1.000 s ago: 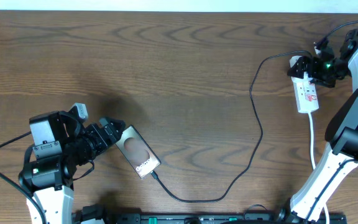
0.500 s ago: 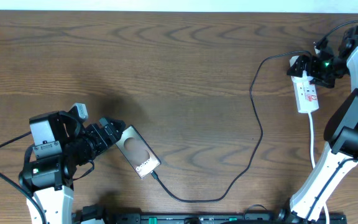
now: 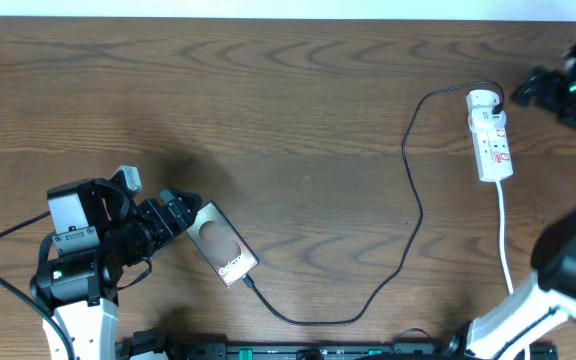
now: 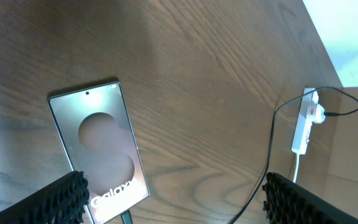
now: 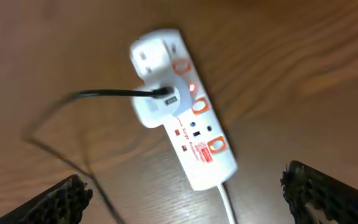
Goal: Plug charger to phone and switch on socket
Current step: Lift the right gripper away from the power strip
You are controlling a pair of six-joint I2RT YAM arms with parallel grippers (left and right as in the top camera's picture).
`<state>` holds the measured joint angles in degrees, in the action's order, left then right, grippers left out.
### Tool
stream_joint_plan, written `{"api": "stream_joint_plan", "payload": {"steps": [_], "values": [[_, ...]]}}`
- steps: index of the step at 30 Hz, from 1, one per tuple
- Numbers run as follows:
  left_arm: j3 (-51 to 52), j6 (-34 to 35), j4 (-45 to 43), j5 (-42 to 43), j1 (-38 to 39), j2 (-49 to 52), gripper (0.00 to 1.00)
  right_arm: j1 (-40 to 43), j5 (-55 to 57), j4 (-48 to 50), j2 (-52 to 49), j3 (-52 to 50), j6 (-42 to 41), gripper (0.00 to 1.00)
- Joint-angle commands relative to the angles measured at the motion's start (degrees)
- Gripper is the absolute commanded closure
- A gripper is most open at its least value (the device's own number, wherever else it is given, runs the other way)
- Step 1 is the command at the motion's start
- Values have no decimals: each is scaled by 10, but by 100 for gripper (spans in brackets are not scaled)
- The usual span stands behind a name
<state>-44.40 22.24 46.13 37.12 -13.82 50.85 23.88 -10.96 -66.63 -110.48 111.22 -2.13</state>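
Wood-grain counter (image 3: 298, 120): the right pincer (image 3: 530, 92), spread wide and empty, has backed off the socket (image 3: 490, 140) near the far right corner, so the switch is probably pressed. The charger (image 3: 413, 215) sits in the phone (image 3: 223, 243), front left, beside the gaping, empty left pincer (image 3: 178, 212).

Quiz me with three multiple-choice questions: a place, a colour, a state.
1. The phone lies: A) by the left gripper B) at the right edge C) at the far edge
2. The thin cable reaching the phone is: A) red B) black C) white
3. Near the white strip, the right gripper is: A) open, empty B) shut on the strip C) shut on the cable
Answers: 1A, it lies right before that gripper; 2B, it shows black; 3A, its fingers stand wide apart.
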Motion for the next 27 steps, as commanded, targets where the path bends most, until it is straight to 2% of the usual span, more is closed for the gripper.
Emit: {"api": "stream_joint_plan", "payload": {"steps": [1, 10, 27], "values": [[-9, -10, 1, -3, -1, 0, 12, -3, 33, -9, 74, 5, -39, 1], [-9, -10, 1, -3, -1, 0, 12, -3, 33, -20, 180, 5, -47, 1], [-9, -10, 1, -3, -1, 0, 12, -3, 33, -20, 190, 5, -47, 1]]}}
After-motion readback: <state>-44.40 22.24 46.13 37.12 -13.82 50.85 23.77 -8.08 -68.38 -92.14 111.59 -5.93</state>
